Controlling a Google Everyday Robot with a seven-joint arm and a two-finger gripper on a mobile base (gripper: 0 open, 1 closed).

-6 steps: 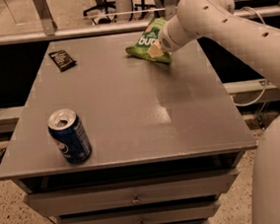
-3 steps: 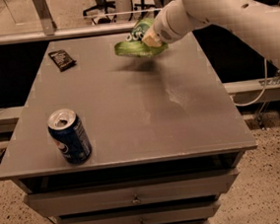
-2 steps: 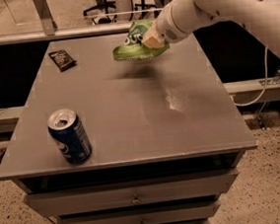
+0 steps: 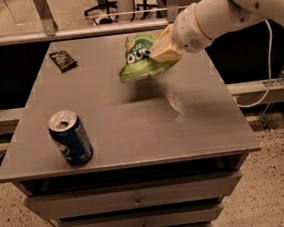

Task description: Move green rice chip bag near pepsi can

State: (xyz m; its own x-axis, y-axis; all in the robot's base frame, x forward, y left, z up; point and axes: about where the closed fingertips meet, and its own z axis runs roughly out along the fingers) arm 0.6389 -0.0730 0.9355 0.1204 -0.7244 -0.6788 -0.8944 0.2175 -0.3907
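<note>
The green rice chip bag (image 4: 139,58) hangs in the air above the middle back of the grey table (image 4: 132,121), tilted, with its shadow on the top below it. My gripper (image 4: 165,48) is shut on the bag's right edge and comes in from the upper right on a white arm. The pepsi can (image 4: 70,138), blue with a silver open top, stands upright near the table's front left corner, well apart from the bag.
A small flat black packet (image 4: 63,61) lies at the table's back left. Drawers (image 4: 135,201) sit under the table top. A metal rail and chair legs are behind the table. A cable hangs at the right.
The bag has been lifted off the back right of the table and carried toward the front. The can and black packet have not moved.
</note>
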